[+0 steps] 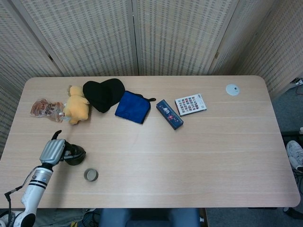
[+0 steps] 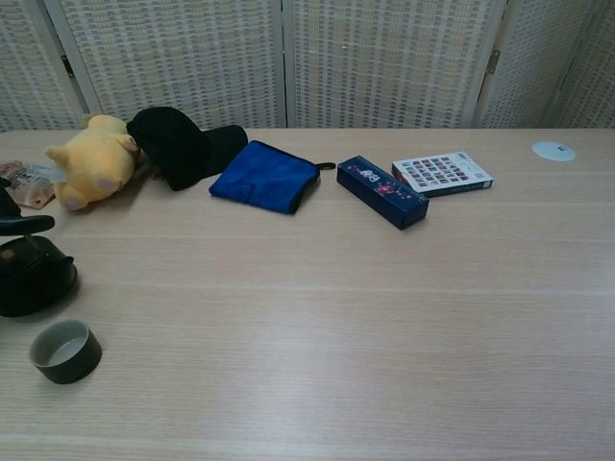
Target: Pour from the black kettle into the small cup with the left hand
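The black kettle (image 1: 75, 154) stands upright on the table near the front left edge; the chest view shows it at the far left (image 2: 36, 279). My left hand (image 1: 52, 151) is against the kettle's left side and grips it, and one dark finger (image 2: 26, 224) shows above the kettle in the chest view. The small dark cup (image 1: 91, 175) stands upright just to the front right of the kettle, apart from it, and its inside shows pale in the chest view (image 2: 65, 351). My right hand is in neither view.
At the back left lie a yellow plush toy (image 1: 75, 108), a snack packet (image 1: 45, 109), a black cap (image 1: 103, 93) and a blue cloth (image 1: 132, 107). A dark blue box (image 1: 169, 114), a colour card (image 1: 191, 104) and a white disc (image 1: 232, 89) lie further right.
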Available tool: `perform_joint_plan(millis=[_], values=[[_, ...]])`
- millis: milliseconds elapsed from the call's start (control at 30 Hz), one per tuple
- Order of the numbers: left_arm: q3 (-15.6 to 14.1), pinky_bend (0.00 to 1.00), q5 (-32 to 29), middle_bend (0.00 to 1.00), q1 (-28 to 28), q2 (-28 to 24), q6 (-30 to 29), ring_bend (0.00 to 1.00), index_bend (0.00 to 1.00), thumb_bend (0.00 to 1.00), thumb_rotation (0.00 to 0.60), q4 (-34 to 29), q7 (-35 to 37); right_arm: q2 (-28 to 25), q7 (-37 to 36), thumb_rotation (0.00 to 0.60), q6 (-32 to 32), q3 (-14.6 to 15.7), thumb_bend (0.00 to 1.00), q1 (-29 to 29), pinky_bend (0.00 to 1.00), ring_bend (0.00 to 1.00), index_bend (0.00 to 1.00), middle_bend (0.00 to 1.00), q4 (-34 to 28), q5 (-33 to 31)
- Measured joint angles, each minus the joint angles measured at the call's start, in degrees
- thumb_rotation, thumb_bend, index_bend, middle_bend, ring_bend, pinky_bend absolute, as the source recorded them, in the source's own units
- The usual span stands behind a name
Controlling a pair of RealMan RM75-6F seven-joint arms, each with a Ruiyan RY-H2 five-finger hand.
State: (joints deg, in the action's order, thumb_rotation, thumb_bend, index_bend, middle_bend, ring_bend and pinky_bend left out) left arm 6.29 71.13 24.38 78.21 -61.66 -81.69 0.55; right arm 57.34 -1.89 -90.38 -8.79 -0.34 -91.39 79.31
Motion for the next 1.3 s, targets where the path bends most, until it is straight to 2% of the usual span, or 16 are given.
perform_joint_plan(millis=[200,467,600,833,900,967,1000,1300], values=[[1.5,0.15,-0.92,1.0,-0.64,0.54,-2.81,0.99,1.0,0.17,0.201,-0.14,-1.15,0.13,-0.09,0.6,-0.1,0.04,0.13,-0.06,0.0,0.12,0.22,0.24,0.05,0.14],[3.19,0.43,-1.31,1.0,-1.28,1.09,-6.27,1.0,1.0,0.23,0.224,-0.37,-2.27,0.15,-0.3,0.6,-0.42,0.1,0.13,-0.32,0.0,0.12,0.21,0.24,0.1,0.27],[3.66,0.5,-1.12,1.0,-1.41,1.32,-7.31,1.0,1.0,0.25,0.224,-0.35,-2.43,0.13,-0.42,0.6,-0.63,0.1,0.13,-0.51,0.0,0.12,0.22,0.24,0.15,0.23],[4.73,0.56,-0.63,1.0,-1.54,1.82,-9.54,1.0,1.0,0.28,0.232,-0.55,-3.41,0.18,-0.74,0.6,-0.8,0.15,0.13,-0.82,0.0,0.12,0.22,0.24,0.42,0.12],[4.8,0.57,-0.55,1.0,-1.52,1.65,-9.58,1.0,1.0,0.31,0.272,-0.76,-3.58,0.22,-0.83,0.6,-0.8,0.17,0.13,-0.86,0.0,0.12,0.22,0.24,0.5,0.12],[4.81,0.58,-0.23,1.0,-1.5,1.49,-9.83,1.0,1.0,0.34,0.342,-0.82,-3.95,0.24,-0.88,0.6,-0.86,0.16,0.13,-0.9,0.0,0.12,0.22,0.24,0.56,0.16],[4.82,0.58,-0.04,1.0,-1.49,1.41,-9.98,1.0,1.0,0.35,0.353,-0.86,-4.1,0.25,-0.93,0.6,-0.87,0.14,0.13,-0.91,0.0,0.12,0.22,0.24,0.59,0.16],[4.78,0.58,1.1,1.0,-1.66,-0.19,-10.8,1.0,1.0,0.4,0.365,-2.23,-4.7,0.43,-1.14,0.6,-0.73,0.19,0.13,-0.95,0.0,0.12,0.22,0.24,0.84,0.23]])
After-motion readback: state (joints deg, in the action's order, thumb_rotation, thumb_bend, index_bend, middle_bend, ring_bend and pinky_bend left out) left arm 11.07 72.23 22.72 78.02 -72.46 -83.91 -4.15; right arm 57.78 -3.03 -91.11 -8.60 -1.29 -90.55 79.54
